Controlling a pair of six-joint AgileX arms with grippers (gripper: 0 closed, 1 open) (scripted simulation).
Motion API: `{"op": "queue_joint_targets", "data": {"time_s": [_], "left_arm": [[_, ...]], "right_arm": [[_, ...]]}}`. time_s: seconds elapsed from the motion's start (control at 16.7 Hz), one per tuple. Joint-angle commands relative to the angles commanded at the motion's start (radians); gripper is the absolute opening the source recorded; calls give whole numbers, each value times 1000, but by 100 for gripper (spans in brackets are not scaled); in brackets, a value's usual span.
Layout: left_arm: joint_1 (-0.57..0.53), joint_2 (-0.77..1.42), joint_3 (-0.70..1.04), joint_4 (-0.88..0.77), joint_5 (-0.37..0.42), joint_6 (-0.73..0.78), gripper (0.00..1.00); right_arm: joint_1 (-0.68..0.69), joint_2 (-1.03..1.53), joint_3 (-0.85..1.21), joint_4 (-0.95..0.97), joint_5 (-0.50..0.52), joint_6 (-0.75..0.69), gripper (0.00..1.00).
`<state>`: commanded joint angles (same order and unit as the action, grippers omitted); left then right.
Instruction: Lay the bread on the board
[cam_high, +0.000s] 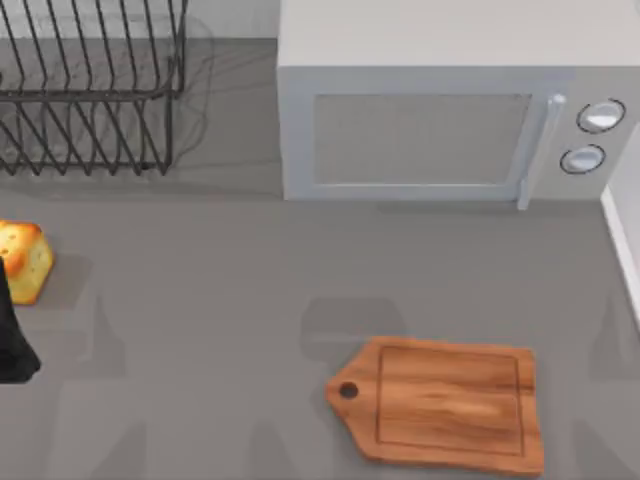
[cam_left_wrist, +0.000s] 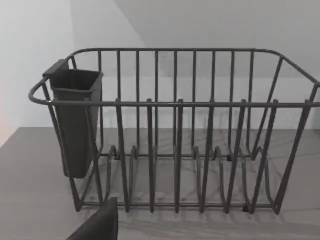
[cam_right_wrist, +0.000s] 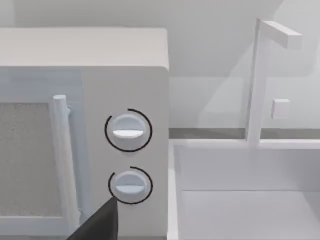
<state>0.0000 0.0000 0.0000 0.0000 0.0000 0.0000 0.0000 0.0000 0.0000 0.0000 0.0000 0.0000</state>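
The bread (cam_high: 24, 260) hugs the table's left edge; open grey tabletop separates it from the board (cam_high: 450, 402); gripper states can't be told.

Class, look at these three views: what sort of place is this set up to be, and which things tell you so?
Most likely a kitchen counter: a microwave stands at the back, a wire dish rack beside it, and a cutting board and bread lie on the grey top.

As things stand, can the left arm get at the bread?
Probably yes: the bread sits at the table's left edge right beside the left arm, with nothing lying between them.
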Motion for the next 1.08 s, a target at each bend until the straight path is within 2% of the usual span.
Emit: {"op": "queue_joint_targets", "data": {"time_s": [0.24,0.48,0.66,1.08], "left_arm": [[2,31,30,-22,0,6,100],[8,219,202,-143,2,38,100],[16,469,398,-282,4,73,100],[44,1223,917,-676,6,164,100]], "right_arm": [[0,0,0,0,0,0,100],[0,0,0,0,0,0,100],[0,0,0,0,0,0,100],[0,0,0,0,0,0,100]]}}
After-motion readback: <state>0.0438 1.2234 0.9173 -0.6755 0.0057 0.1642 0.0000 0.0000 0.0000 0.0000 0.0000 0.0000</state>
